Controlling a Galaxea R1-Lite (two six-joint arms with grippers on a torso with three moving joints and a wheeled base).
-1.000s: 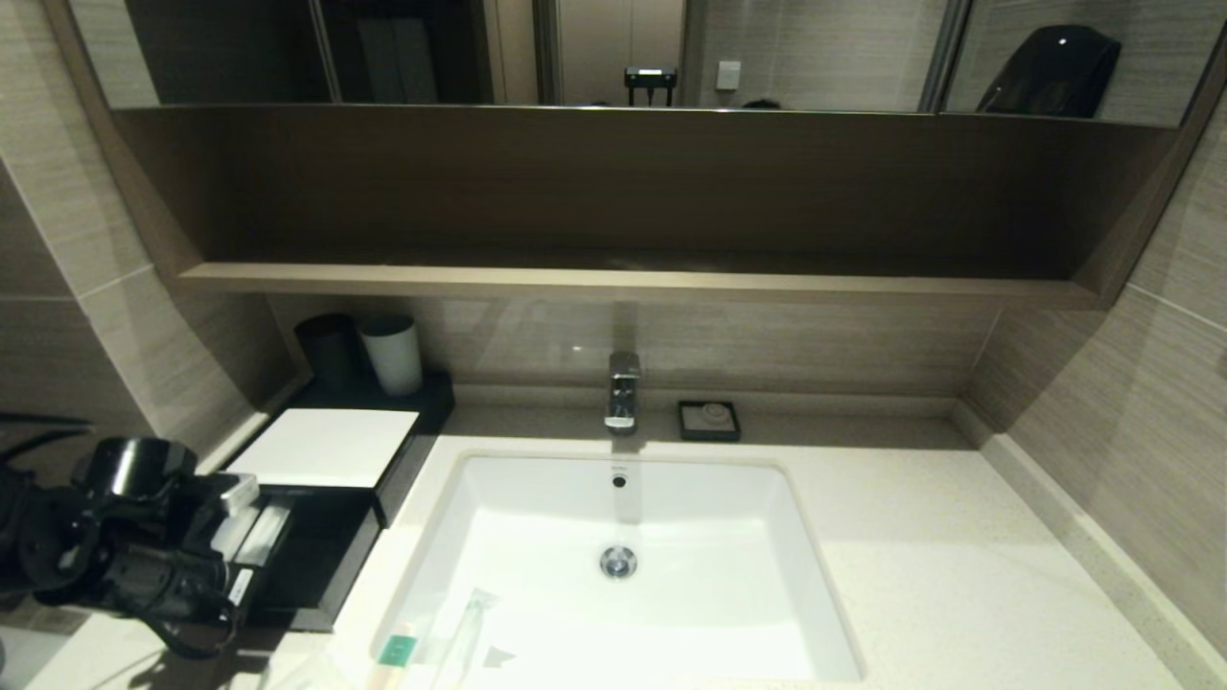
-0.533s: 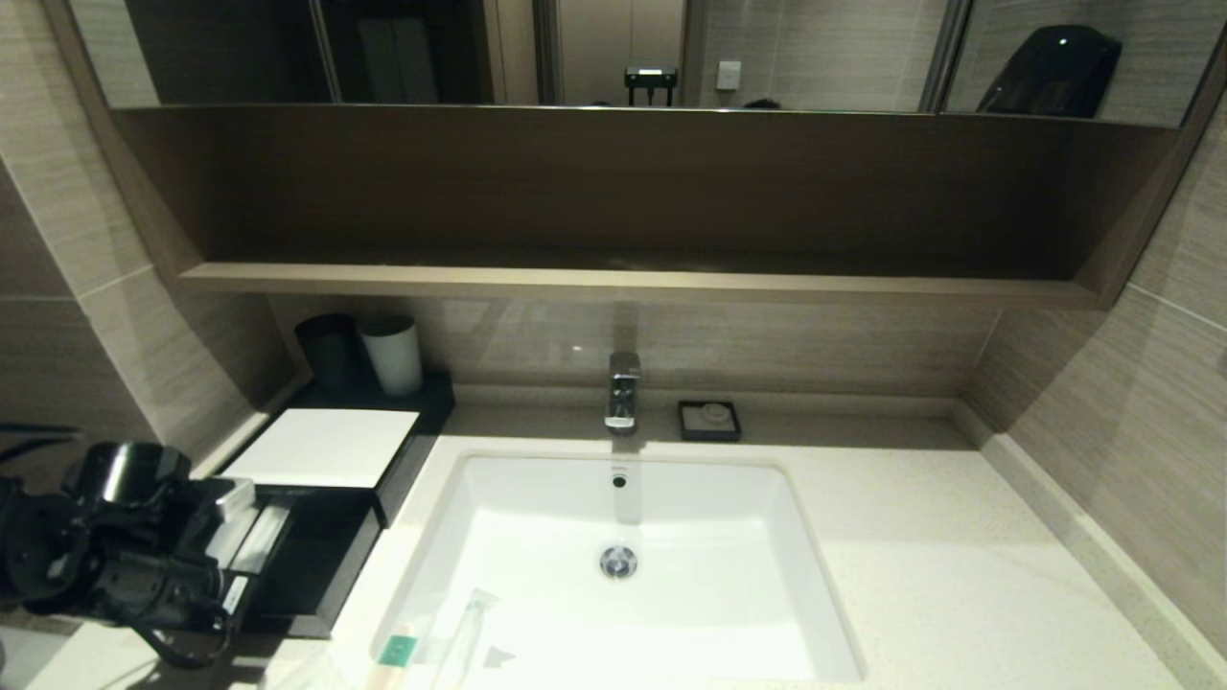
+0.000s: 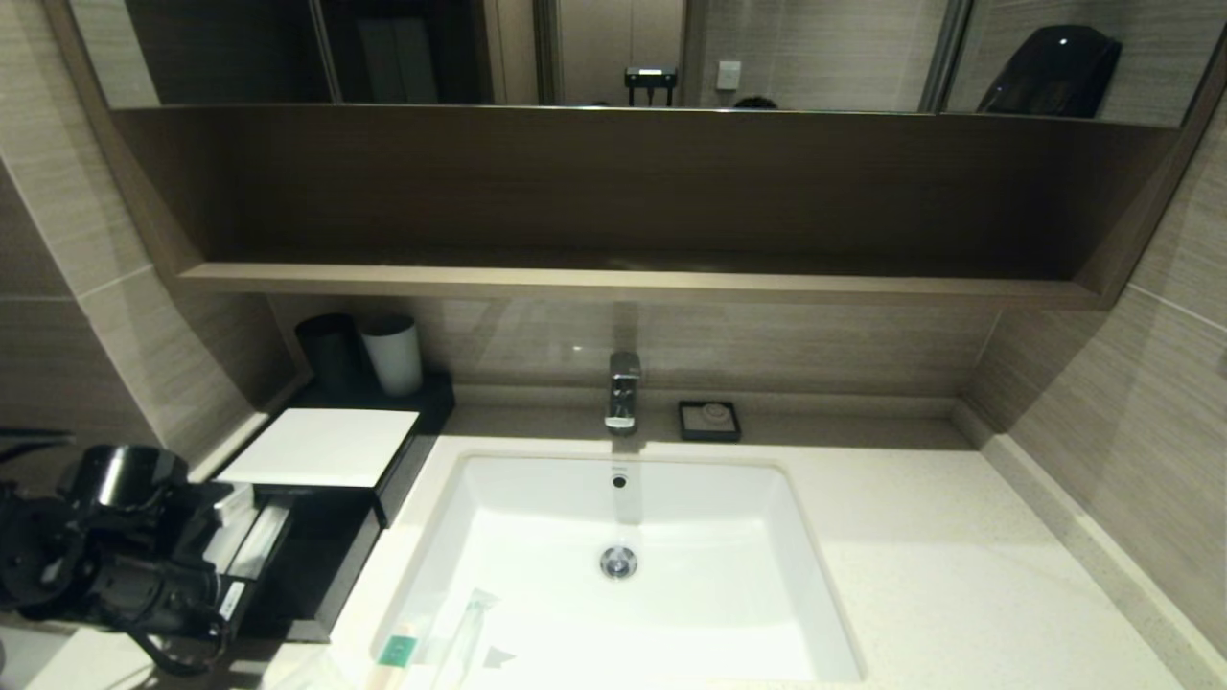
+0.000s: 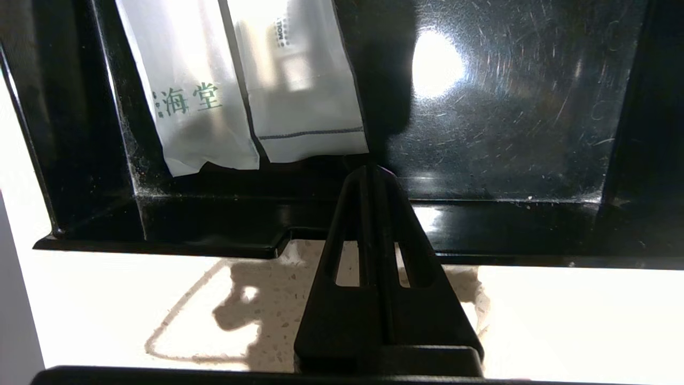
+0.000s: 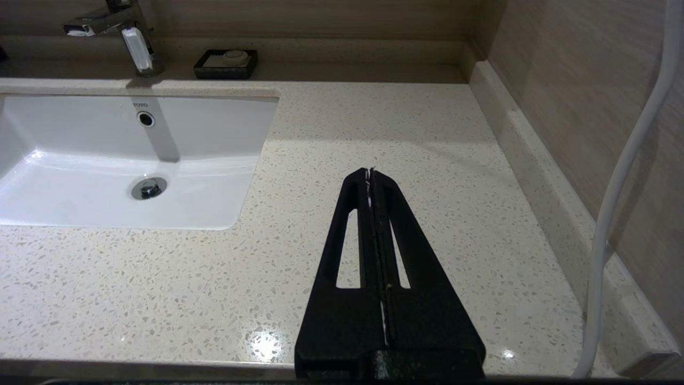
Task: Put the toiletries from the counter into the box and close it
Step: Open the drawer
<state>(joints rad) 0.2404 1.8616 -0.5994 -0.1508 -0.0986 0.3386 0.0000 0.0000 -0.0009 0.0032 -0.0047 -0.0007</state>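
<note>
The black box (image 3: 326, 446) with a white top panel stands left of the sink, its drawer (image 3: 321, 565) pulled out. My left arm (image 3: 144, 565) is at the drawer's front. In the left wrist view my left gripper (image 4: 374, 170) is shut and empty, its tips at the drawer's front wall (image 4: 507, 224). Two white packets (image 4: 203, 101) lie side by side in the drawer. On the counter (image 3: 920, 537) in front of the sink lie a teal-labelled packet (image 3: 393, 652) and a long clear toothbrush packet (image 3: 465, 628). My right gripper (image 5: 370, 172) is shut and empty above the counter right of the sink.
A black cup (image 3: 328, 350) and a white cup (image 3: 393, 355) stand on the back of the box. The tap (image 3: 622, 391) and a small black soap dish (image 3: 709, 420) are at the back. The white basin (image 3: 623, 565) fills the middle. A brown shelf (image 3: 623, 280) overhangs.
My left arm has shifted a little to the left and toward me. The drawer's front edge sits slightly nearer to me.
</note>
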